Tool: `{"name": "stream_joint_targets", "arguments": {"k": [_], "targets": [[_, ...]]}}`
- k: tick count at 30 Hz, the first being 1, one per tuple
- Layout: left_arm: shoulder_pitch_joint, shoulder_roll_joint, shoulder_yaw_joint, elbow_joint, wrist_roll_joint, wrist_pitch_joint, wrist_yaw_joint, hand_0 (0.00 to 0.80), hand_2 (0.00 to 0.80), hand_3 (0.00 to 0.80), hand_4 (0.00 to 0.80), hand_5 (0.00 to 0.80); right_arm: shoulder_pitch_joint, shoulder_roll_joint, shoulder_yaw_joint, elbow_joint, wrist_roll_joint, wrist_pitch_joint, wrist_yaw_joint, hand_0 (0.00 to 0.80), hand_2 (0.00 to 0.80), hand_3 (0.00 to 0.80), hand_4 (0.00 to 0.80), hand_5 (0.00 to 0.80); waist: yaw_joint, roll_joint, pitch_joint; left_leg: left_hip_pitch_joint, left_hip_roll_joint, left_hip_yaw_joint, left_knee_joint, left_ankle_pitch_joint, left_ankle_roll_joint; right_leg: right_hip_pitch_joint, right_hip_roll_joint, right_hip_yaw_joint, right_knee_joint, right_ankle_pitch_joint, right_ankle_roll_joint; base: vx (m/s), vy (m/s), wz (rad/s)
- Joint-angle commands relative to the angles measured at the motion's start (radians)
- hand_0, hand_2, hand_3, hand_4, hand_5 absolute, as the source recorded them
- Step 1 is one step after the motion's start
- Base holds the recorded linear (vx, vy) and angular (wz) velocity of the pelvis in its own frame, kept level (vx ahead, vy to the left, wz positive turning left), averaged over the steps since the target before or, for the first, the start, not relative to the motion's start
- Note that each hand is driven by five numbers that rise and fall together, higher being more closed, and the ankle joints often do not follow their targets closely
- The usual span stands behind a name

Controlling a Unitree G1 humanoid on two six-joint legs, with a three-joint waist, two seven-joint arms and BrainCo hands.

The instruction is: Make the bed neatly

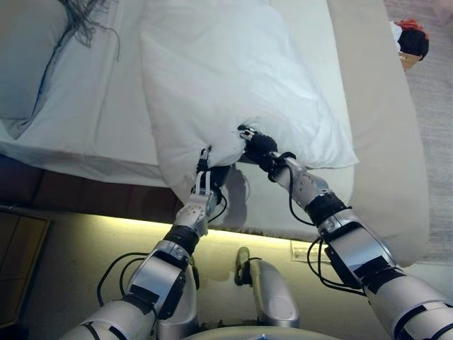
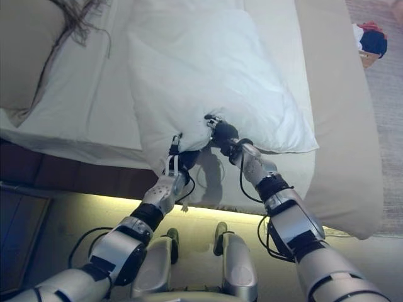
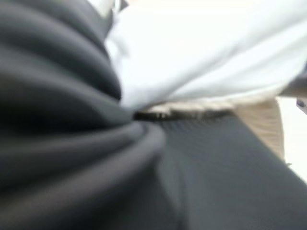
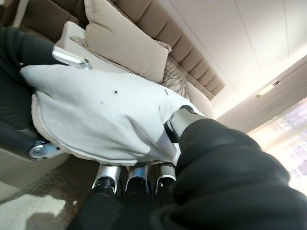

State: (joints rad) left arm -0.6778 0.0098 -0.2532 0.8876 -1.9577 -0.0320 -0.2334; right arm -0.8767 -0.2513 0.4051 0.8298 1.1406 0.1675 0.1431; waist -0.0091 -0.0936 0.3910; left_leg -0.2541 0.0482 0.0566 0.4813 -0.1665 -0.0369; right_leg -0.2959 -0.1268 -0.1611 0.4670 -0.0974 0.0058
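Right hand (image 1: 259, 146) pinches duvet (image 1: 226, 85) near edge; left hand (image 1: 207, 180) beneath (fingers hidden).

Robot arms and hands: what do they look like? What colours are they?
Both arms are silver-grey with black bands at the joints, and thin black cables loop beside them. The left hand and right hand wear dark ribbed covers. The right hand's fingers are shiny silver.

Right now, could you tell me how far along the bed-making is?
Early stage. Both hands, left hand and right hand, grip the near edge of the white duvet, which lies skewed across the bed. The rumpled sheet has yet to be smoothed.
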Motion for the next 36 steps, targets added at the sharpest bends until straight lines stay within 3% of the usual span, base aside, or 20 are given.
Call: {"name": "stream_joint_targets", "arguments": {"k": [1, 10, 17, 20, 28, 36], "targets": [[-0.017, 0.012, 0.034, -0.039, -0.015, 0.015, -0.051, 0.800, 0.800, 0.800, 0.800, 0.800, -0.016, -0.085, -0.059, -0.033, -0.060, -0.021, -0.027, 0.000, 0.000, 0.000, 0.000, 0.000, 0.024, 0.005, -0.043, -0.010, -0.001, -0.019, 0.013, 0.022, 0.006, 0.068, -0.017, -0.021, -0.022, -0.018, 0.016, 0.002, 0.039, 0.01], [-0.005, 0.074, 0.045, -0.097, -0.015, -0.006, -0.040, 0.800, 0.800, 0.800, 0.800, 0.800, 0.101, -0.086, -0.043, 0.045, -0.217, 0.066, 0.022, 0.000, 0.000, 0.000, 0.000, 0.000, 0.024, 0.021, -0.082, 0.052, -0.013, -0.022, -0.051, 0.034, 0.009, 0.117, -0.023, -0.021, -0.052, -0.021, 0.028, -0.001, 0.044, 0.00], [0.098, 0.134, 0.094, -0.191, 0.013, -0.001, -0.062, 0.800, 0.800, 0.800, 0.800, 0.800, 0.360, -0.041, -0.065, 0.108, -0.262, 0.132, 0.136, 0.000, 0.000, 0.000, 0.000, 0.000, 0.034, 0.041, -0.150, 0.140, -0.030, -0.032, -0.172, 0.062, 0.010, 0.206, -0.021, -0.042, -0.146, -0.009, 0.042, 0.008, 0.051, 0.05], [0.170, 0.143, 0.139, -0.216, 0.047, 0.018, -0.094, 0.800, 0.800, 0.800, 0.800, 0.800, 0.464, -0.021, -0.090, 0.176, -0.312, 0.112, 0.207, 0.000, 0.000, 0.000, 0.000, 0.000, 0.047, 0.052, -0.200, 0.197, -0.039, -0.037, -0.259, 0.084, 0.008, 0.266, -0.016, -0.059, -0.224, 0.007, 0.051, 0.044, 0.049, 0.05], [0.309, 0.155, 0.248, -0.286, 0.182, 0.071, -0.131, 0.800, 0.800, 0.800, 0.800, 0.800, 0.579, -0.008, -0.179, 0.272, -0.303, 0.056, 0.244, 0.000, 0.000, 0.000, 0.000, 0.000, 0.089, 0.069, -0.270, 0.272, -0.049, -0.058, -0.374, 0.123, 0.008, 0.352, 0.001, -0.092, -0.326, 0.037, 0.055, 0.001, 0.023, 0.12], [0.473, 0.215, 0.441, -0.286, 0.261, 0.118, -0.174, 0.800, 0.800, 0.800, 0.800, 0.800, 0.654, -0.035, -0.285, 0.324, -0.310, 0.010, 0.261, 0.000, 0.000, 0.000, 0.000, 0.000, 0.147, 0.079, -0.301, 0.308, -0.057, -0.082, -0.414, 0.129, 0.012, 0.402, 0.010, -0.125, -0.368, 0.037, 0.046, 0.002, 0.036, 0.15]]}}
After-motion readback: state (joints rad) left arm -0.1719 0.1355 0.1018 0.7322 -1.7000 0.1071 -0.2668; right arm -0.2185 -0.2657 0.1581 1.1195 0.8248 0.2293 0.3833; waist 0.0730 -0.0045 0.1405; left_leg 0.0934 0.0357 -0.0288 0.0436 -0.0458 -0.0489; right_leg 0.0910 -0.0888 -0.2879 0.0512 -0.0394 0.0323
